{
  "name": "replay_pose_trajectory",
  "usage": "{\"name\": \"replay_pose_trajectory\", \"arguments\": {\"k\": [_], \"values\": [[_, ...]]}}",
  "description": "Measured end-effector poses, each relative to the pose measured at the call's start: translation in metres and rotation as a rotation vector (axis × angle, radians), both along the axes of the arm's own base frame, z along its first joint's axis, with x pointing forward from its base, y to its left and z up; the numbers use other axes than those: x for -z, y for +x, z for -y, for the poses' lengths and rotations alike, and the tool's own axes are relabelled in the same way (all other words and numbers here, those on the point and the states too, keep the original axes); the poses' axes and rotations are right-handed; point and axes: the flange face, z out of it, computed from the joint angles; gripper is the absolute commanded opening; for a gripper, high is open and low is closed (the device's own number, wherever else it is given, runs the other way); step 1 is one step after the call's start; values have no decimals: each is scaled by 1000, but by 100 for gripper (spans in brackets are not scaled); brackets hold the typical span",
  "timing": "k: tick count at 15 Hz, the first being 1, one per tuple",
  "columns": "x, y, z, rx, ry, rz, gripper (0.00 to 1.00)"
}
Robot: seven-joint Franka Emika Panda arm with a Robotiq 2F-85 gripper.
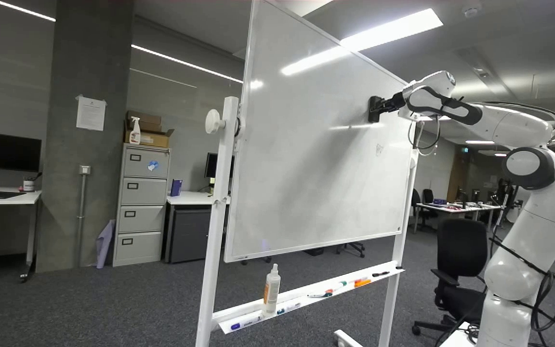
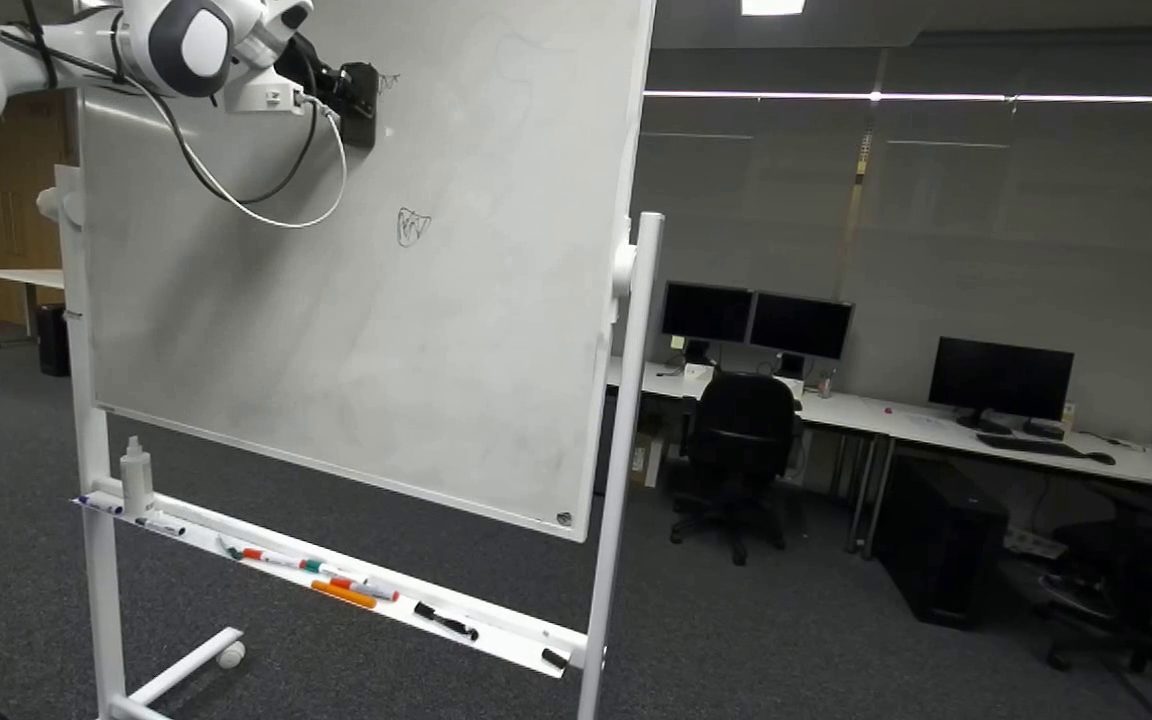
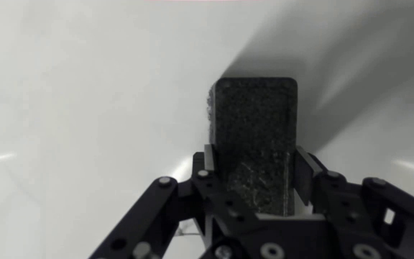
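My gripper (image 3: 255, 160) is shut on a black eraser (image 3: 256, 115), one pad (image 3: 209, 158) at each of its long sides in the wrist view. In both exterior views the eraser (image 1: 374, 109) is up against the whiteboard (image 1: 297, 159), or very near it; contact itself is hard to tell. A small dark scribble (image 2: 389, 81) shows right beside the eraser (image 2: 363, 105) in an exterior view. Lower on the board is a sketched outline (image 2: 413, 227) with lines inside. The board surface behind the eraser is hidden.
Below the board, a white tray (image 1: 301, 300) carries several markers and a spray bottle (image 1: 271, 291). White posts (image 1: 217, 221) flank the board. A black office chair (image 1: 460, 270) stands near the arm's base. Cables (image 2: 276, 205) hang from the wrist.
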Motion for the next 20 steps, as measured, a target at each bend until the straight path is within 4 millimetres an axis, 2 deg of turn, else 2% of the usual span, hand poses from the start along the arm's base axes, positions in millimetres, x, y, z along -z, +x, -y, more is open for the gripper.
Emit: {"name": "replay_pose_trajectory", "arguments": {"k": [3,5,6,9,10,15,18,20], "values": [[8,1,58,71,42,-5,30],[9,0,80,76,68,3,30],[9,0,83,60,78,2,55],[7,-5,84,56,80,1,55],[7,-5,84,56,80,1,30],[5,-6,78,46,73,3,30],[-1,-5,54,14,45,10,30],[-6,-5,30,-20,13,13,30]]}}
